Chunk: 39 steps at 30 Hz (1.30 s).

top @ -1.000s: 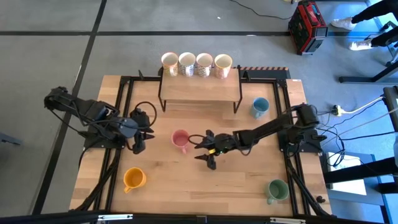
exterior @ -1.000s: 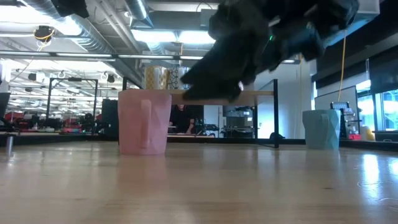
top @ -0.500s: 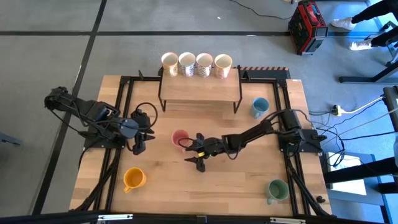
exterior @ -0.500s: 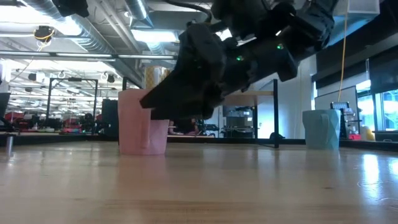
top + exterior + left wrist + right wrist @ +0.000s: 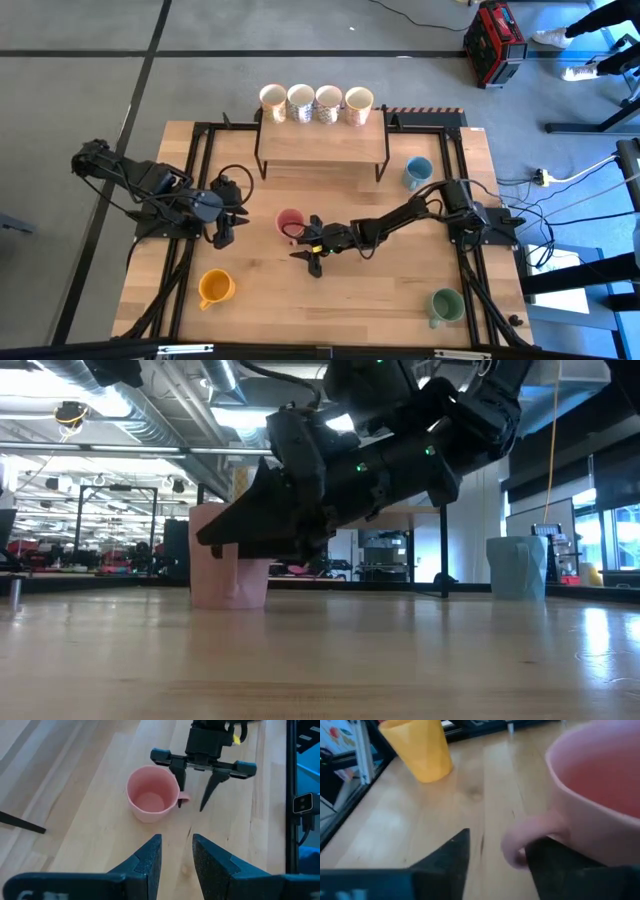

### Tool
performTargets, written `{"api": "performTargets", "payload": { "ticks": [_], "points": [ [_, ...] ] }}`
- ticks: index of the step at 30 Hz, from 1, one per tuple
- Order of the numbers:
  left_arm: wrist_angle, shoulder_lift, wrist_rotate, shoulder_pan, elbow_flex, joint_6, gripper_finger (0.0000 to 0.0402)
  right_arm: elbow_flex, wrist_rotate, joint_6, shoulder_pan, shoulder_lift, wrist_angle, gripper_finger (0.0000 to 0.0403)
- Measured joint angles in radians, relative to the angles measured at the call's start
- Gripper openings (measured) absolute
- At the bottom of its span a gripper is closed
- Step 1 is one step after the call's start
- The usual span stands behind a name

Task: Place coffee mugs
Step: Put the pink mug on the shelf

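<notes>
**Pink mug, mid-bench: right hand at handle**

Pink mug (image 5: 289,223) upright near the bench (image 5: 380,300) centre. Right hand (image 5: 306,245), fingers spread, straddles its handle (image 5: 183,798) without gripping. Left hand (image 5: 226,228), released, waits nearer the left edge.

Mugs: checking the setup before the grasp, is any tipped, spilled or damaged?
Nothing stands out. The pink mug stands upright and empty, its handle between the open fingers of the right tool. The orange, green and blue mugs stand upright too.
</notes>
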Motion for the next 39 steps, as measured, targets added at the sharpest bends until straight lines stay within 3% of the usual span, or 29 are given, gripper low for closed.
{"api": "performTargets", "payload": {
  "ticks": [9,17,21,31,39],
  "points": [
    [0.0,0.0,0.0,0.0,0.0,0.025,0.0103,0.002,0.012,-0.045,0.0,-0.003,-0.001,0.002],
    [-0.001,0.0,0.003,0.0,0.0,0.034,0.0103,-0.001,-0.008,-0.066,-0.001,-0.046,-0.034,0.0018],
    [-0.004,-0.022,0.061,0.0,0.0,0.051,0.0103,0.021,-0.007,-0.08,-0.002,-0.098,-0.105,0.0014],
    [-0.006,-0.14,0.004,0.0,0.0,0.088,0.0103,0.334,-0.025,-0.178,-0.027,-0.142,-0.489,0.0013],
    [-0.007,-0.214,-0.103,0.0,0.0,0.115,0.0103,0.482,-0.113,-0.255,-0.128,-0.142,-0.505,0.0013]
  ]
}}
